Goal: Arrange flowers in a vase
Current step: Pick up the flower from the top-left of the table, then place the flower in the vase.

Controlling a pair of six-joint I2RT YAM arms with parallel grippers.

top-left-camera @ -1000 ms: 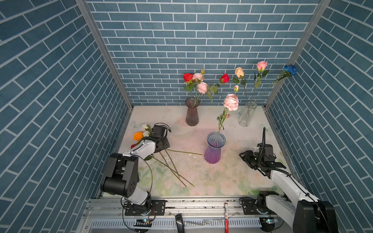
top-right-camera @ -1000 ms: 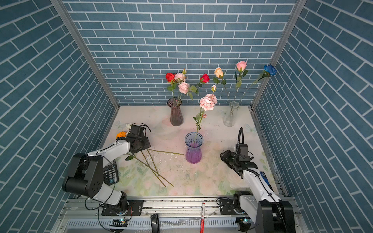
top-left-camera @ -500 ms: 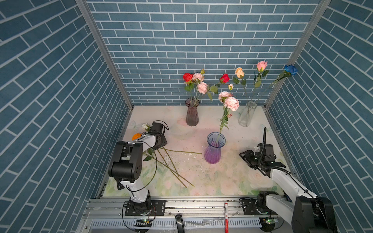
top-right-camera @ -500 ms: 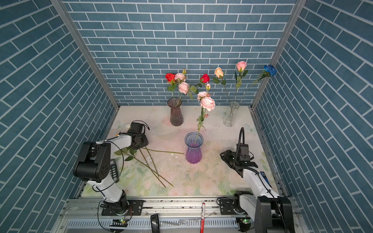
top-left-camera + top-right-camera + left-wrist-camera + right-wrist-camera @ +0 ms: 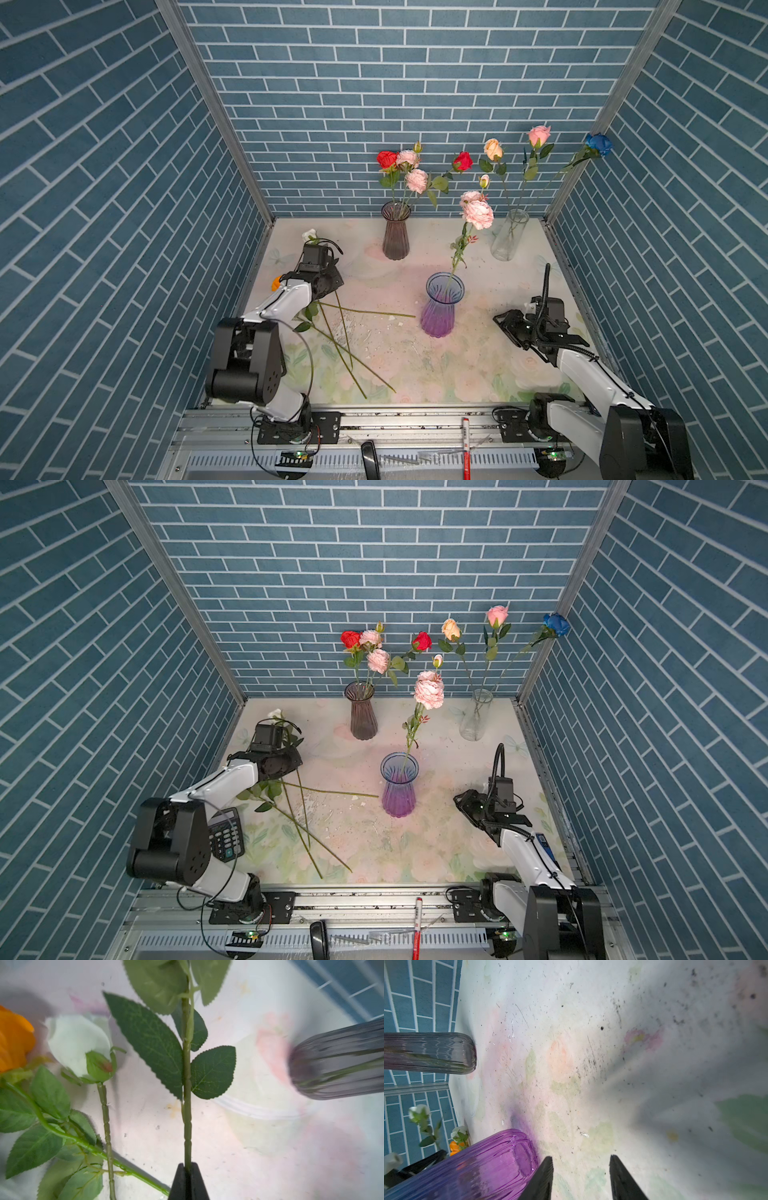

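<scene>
My left gripper (image 5: 188, 1165) is shut on a thin green flower stem (image 5: 187, 1088) with dark serrated leaves; its bloom is out of the left wrist view. In both top views this gripper (image 5: 320, 270) (image 5: 272, 754) sits low at the table's back left, fingertips hidden under the wrist camera, a white bloom (image 5: 309, 235) just beyond it. An orange bloom (image 5: 12, 1039) and a white bloom (image 5: 76, 1043) lie beside the held stem. The purple vase (image 5: 442, 305) (image 5: 477, 1167) holds a pink flower (image 5: 477, 212). My right gripper (image 5: 581, 1159) (image 5: 505, 324) stands open and empty, right of that vase.
A dark vase (image 5: 395, 230) with red and pink flowers and a clear vase (image 5: 509, 235) with peach, pink and blue ones stand at the back. Loose stems (image 5: 345, 332) cross the mat left of the purple vase. A calculator (image 5: 224, 833) lies by the left arm.
My left gripper's jaws have closed onto the stem, and the left arm has drawn back toward the back-left corner. The right arm has stayed put.
</scene>
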